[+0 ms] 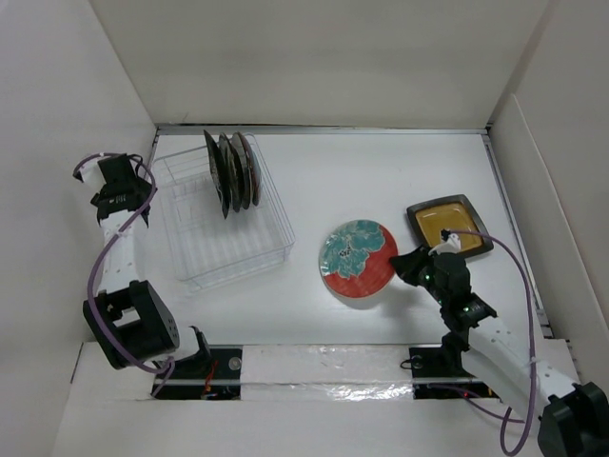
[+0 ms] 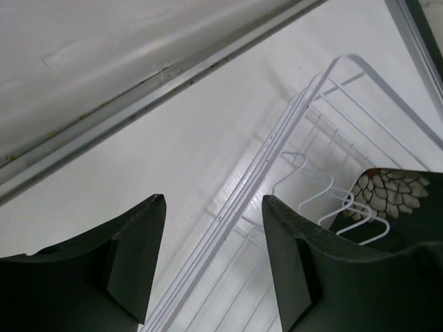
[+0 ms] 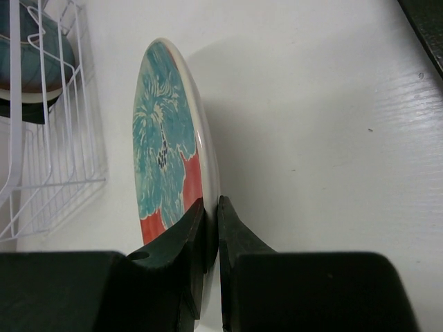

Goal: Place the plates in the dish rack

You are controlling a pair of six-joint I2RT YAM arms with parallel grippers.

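Observation:
My right gripper (image 3: 212,202) is shut on the right rim of the red-and-teal round plate (image 3: 163,145), which tilts up off the table at centre (image 1: 357,259). The black square amber-centred plate (image 1: 448,227) lies flat to its right, behind the right gripper (image 1: 404,266). The clear dish rack (image 1: 205,257) stands at the left with several plates upright in its far slots (image 1: 233,171). My left gripper (image 2: 213,202) hangs open over the rack's left rim (image 2: 263,183), nothing between its fingers. A black floral plate (image 2: 387,200) shows in the rack.
White walls enclose the table on the left, back and right. A metal strip (image 1: 324,129) runs along the table's far edge. The rack's near slots (image 1: 224,252) hold nothing.

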